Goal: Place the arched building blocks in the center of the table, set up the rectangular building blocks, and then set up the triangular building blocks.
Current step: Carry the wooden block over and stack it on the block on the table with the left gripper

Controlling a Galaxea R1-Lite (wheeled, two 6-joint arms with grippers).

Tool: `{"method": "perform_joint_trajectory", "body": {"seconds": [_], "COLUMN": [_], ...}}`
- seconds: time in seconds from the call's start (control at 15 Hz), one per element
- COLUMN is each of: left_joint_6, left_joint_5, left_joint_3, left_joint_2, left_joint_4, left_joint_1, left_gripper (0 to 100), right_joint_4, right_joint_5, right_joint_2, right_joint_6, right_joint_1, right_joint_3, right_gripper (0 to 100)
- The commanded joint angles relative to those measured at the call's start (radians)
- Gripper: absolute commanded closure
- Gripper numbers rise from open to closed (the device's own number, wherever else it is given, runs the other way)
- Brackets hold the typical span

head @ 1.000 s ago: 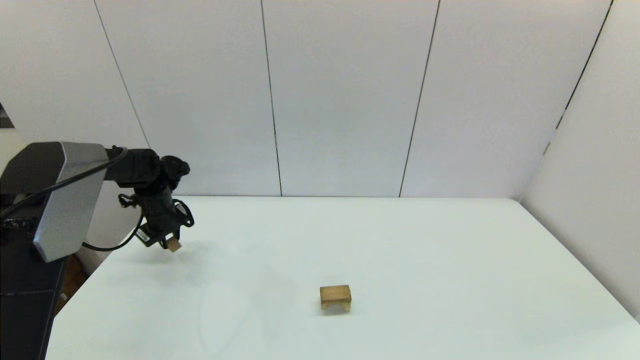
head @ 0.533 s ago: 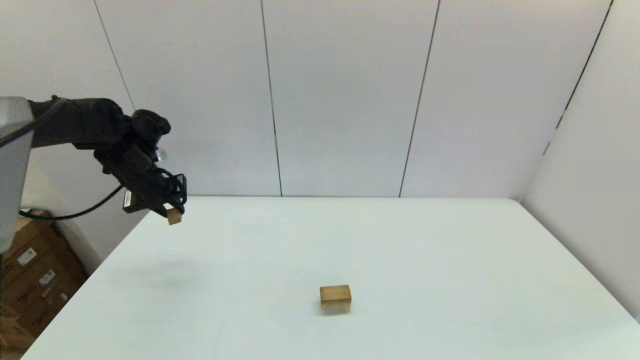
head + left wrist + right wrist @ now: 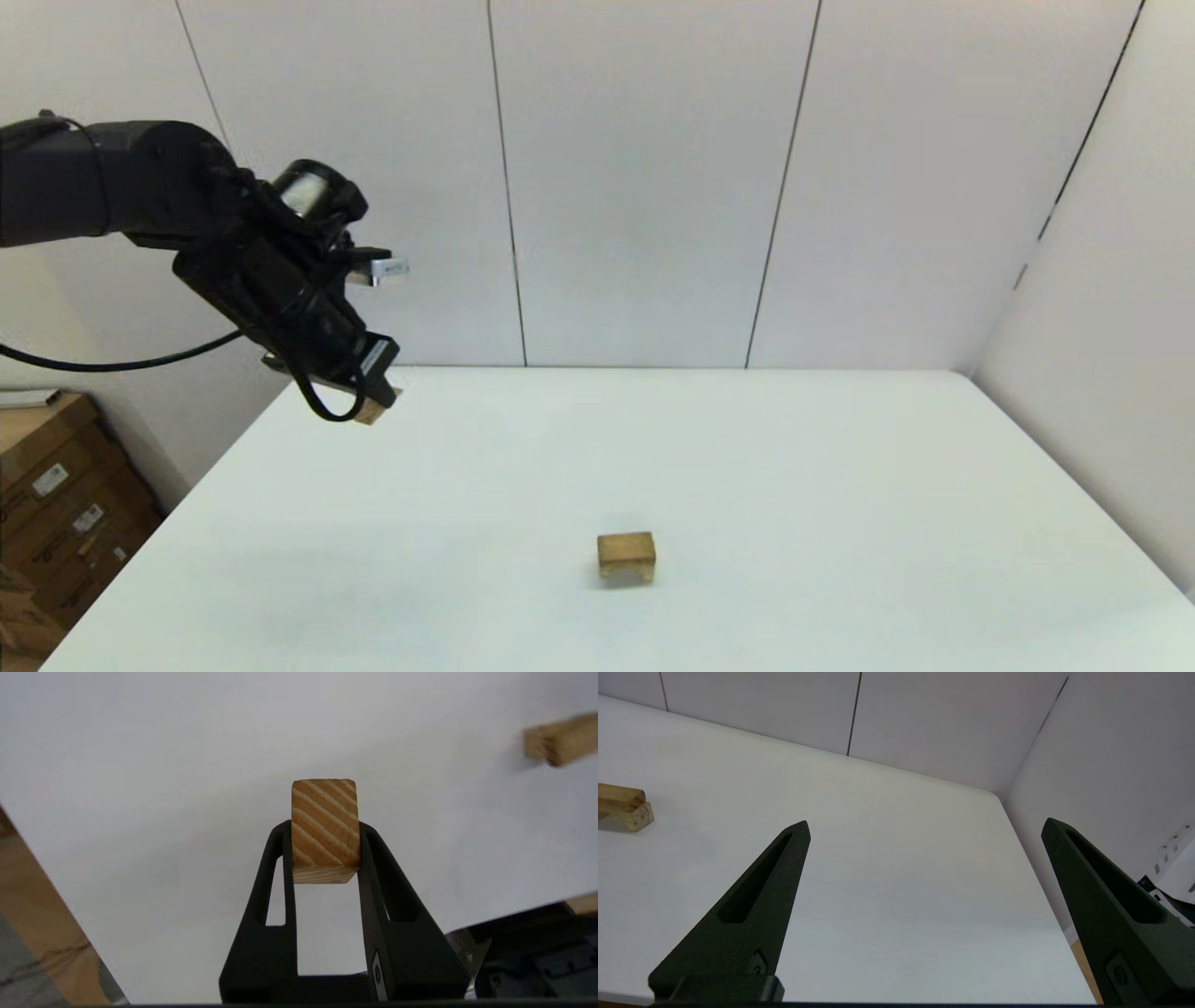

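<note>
Carrying rectangular block pinched in left gripper jaws; rising and moving toward arched block; right gripper spread, parked

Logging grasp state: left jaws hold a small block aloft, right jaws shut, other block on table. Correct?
No: the right gripper has its jaws open, per the right wrist view. The left gripper holds the small block aloft; the other block sits on the table.

2 wooden blocks — 1 arched building block, 1 rectangular building block.
</note>
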Motion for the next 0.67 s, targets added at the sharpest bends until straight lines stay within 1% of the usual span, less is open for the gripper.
{"method": "perform_joint_trajectory", "body": {"seconds": [0.07, 0.2, 0.4, 0.47, 0.6, 0.67], "left_joint_6": [0.096, 0.197, 0.373, 0.448, 0.505, 0.511], "left_joint_5": [0.002, 0.002, 0.004, 0.004, 0.004, 0.004], "left_joint_3": [0.009, 0.009, 0.001, -0.005, -0.017, -0.040], "left_joint_2": [-0.018, -0.012, 0.008, 0.022, 0.056, 0.077], "left_joint_4": [0.042, 0.045, 0.043, 0.043, 0.040, 0.045], "left_joint_1": [-0.143, -0.194, -0.234, -0.261, -0.311, -0.337], "left_gripper": [100, 100, 100, 100, 100, 100], "right_joint_4": [-0.001, -0.001, -0.001, -0.001, -0.001, -0.001], "right_joint_5": [0.000, 0.000, 0.000, 0.000, 0.000, 0.000], "right_joint_2": [0.000, 0.000, 0.000, 0.000, 0.000, 0.000], "right_joint_6": [-0.002, -0.002, -0.002, -0.002, -0.002, -0.002], "right_joint_1": [0.000, 0.000, 0.000, 0.000, 0.000, 0.000], "right_joint_3": [0.002, 0.000, 0.002, 0.002, 0.002, 0.002], "right_gripper": [0, 0, 0, 0, 0, 0]}}
